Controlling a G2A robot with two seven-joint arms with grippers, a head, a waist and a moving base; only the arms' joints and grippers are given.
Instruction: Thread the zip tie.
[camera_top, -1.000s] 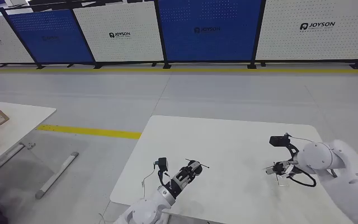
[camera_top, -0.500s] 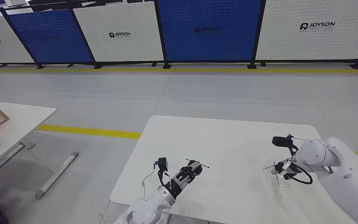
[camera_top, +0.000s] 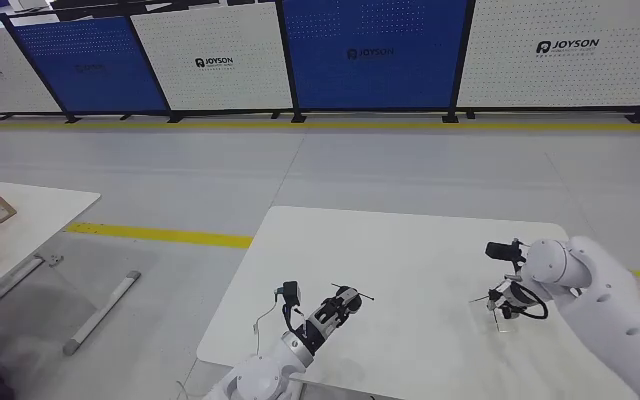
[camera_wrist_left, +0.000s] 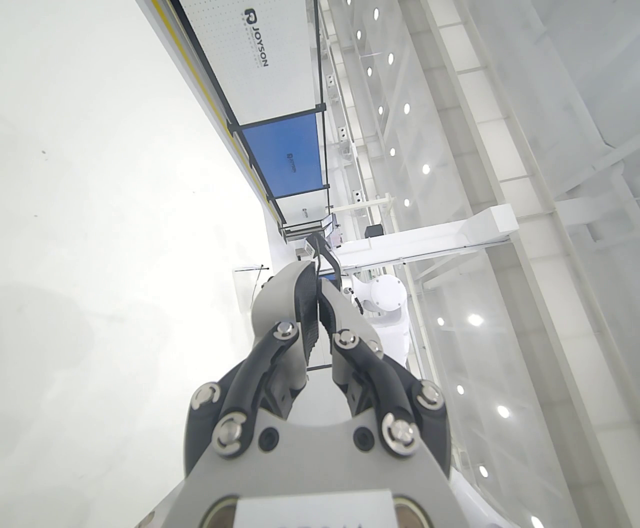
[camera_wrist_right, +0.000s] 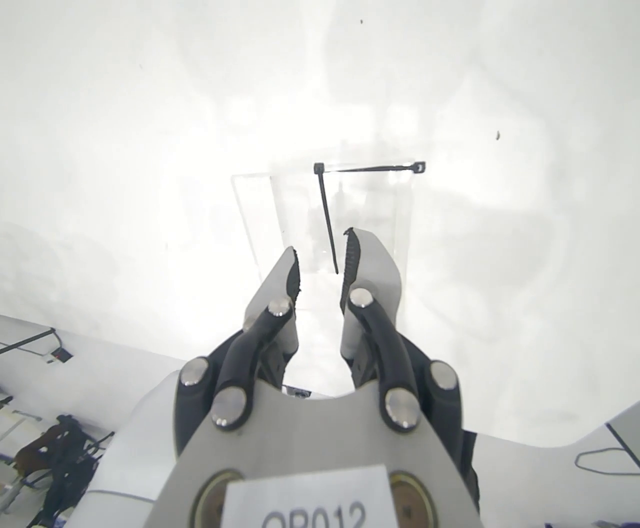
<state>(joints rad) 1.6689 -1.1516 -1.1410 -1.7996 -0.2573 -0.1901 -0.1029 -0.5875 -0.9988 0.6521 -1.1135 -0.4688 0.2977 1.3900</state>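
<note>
My left gripper (camera_top: 346, 297) sits near the table's front left edge, shut on a black zip tie (camera_wrist_left: 325, 256) whose end sticks out past the fingertips (camera_wrist_left: 306, 292). On the right side of the table, a clear plastic stand (camera_wrist_right: 260, 220) carries two more black zip ties, one (camera_wrist_right: 370, 168) lying across its far edge and one (camera_wrist_right: 327, 220) running back toward my right gripper (camera_wrist_right: 321, 245). That gripper is open and hovers just over the stand, with the second tie's tip between its fingers and not pinched. In the top view the right gripper (camera_top: 497, 299) is over the stand (camera_top: 490, 314).
The white table (camera_top: 400, 250) has bare surface between the two arms. A black cable loop (camera_top: 525, 303) hangs off the right wrist. Beyond the table are grey floor, a yellow line and blue and white panels.
The right arm has turned and drawn in slightly by the stand, with its gripper staying over it. The left arm and its zip tie have not moved.
</note>
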